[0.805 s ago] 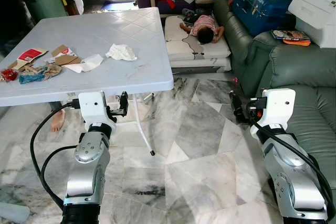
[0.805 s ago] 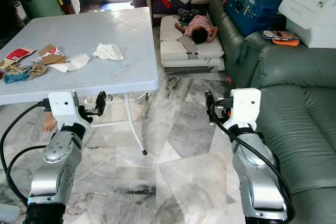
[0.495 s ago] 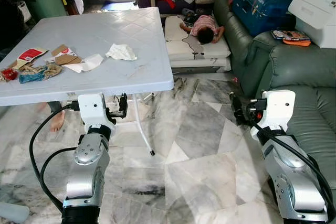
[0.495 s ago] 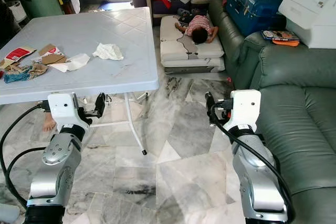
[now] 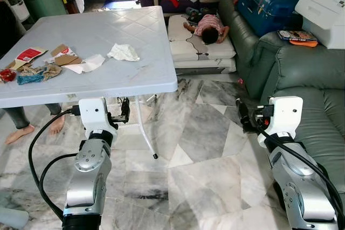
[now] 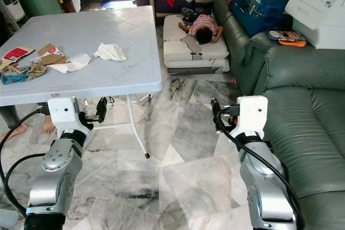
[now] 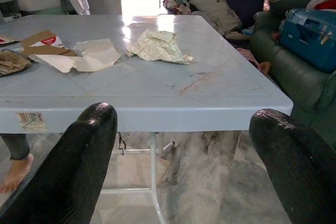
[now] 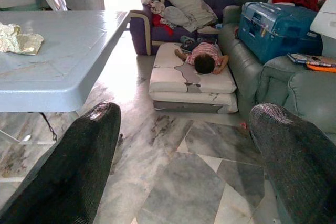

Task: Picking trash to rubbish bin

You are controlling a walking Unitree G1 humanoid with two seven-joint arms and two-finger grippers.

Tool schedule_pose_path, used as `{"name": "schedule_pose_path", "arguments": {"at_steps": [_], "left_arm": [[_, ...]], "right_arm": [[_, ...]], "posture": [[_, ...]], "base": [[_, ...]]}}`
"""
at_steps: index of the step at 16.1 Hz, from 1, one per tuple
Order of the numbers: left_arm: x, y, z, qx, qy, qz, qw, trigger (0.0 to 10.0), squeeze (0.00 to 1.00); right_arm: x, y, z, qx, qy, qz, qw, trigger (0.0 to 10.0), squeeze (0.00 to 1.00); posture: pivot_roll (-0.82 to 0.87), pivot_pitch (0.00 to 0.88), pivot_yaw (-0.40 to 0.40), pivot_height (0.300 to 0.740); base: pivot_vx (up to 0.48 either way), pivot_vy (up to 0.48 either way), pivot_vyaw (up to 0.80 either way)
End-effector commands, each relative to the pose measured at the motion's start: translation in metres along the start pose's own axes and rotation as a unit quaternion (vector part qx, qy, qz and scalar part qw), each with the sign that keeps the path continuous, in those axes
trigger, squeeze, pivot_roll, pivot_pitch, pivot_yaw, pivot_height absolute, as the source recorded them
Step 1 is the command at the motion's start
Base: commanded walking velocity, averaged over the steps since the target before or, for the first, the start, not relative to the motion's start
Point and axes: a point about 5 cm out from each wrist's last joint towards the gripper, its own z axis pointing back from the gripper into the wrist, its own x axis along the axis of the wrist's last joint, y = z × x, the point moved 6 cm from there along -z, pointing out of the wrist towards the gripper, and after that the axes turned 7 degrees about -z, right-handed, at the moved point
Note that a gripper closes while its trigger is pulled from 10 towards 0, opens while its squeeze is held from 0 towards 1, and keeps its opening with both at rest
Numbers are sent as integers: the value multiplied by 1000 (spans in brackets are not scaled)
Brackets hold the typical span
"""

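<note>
View from my station, approach phase. The trash lies on the table (image 5: 135,82): a crumpled white paper (image 5: 123,53) toward the middle, a flat white tissue (image 5: 89,64) beside it, and cardboard scraps and wrappers (image 5: 32,65) bunched near the table's far left side. My left claw (image 5: 125,112) hangs just in front of the near table edge, higher than the table top, fingers spread wide and holding nothing; in the left wrist view the crumpled white paper sits ahead, almost centred between the two fingers (image 7: 73,166). My right claw (image 5: 242,116) is likewise spread open and empty, out over the marble floor (image 5: 205,149) beside the green sofa (image 5: 302,74), well apart from the table. I judge the left arm the nearer one for the first pick: it must reach forward and down. The paper has no clear long axis, so approach angle matters little. A green bin (image 5: 47,2) stands beyond the table's far left corner. A person's bare feet (image 5: 21,132) show under the table; a child lies on a cushion (image 5: 199,44) ahead.
</note>
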Motion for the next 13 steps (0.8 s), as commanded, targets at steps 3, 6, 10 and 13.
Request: {"name": "schedule_pose_path", "arguments": {"at_steps": [3, 6, 10, 13], "left_arm": [[7, 8, -3, 8, -6, -6, 1000, 10000, 0], [12, 5, -5, 2, -17, -8, 1000, 10000, 0], [18, 1, -8, -12, -25, 2, 1000, 10000, 0], [23, 4, -12, -5, -29, 4, 1000, 10000, 0]], "right_arm": [[10, 6, -1, 10, -16, -2, 1000, 10000, 0], [11, 6, -3, 11, -21, -3, 1000, 10000, 0], [15, 7, -7, 11, -31, -6, 999, 10000, 0], [18, 6, -10, 7, -40, -8, 999, 10000, 0]], "posture": [[-40, 40, 0, 740], [-36, 25, 3, 740], [-36, 2, 10, 740], [-32, 0, 11, 740]], "base": [[0, 0, 0], [0, 0, 0], [0, 0, 0], [0, 0, 0]]}}
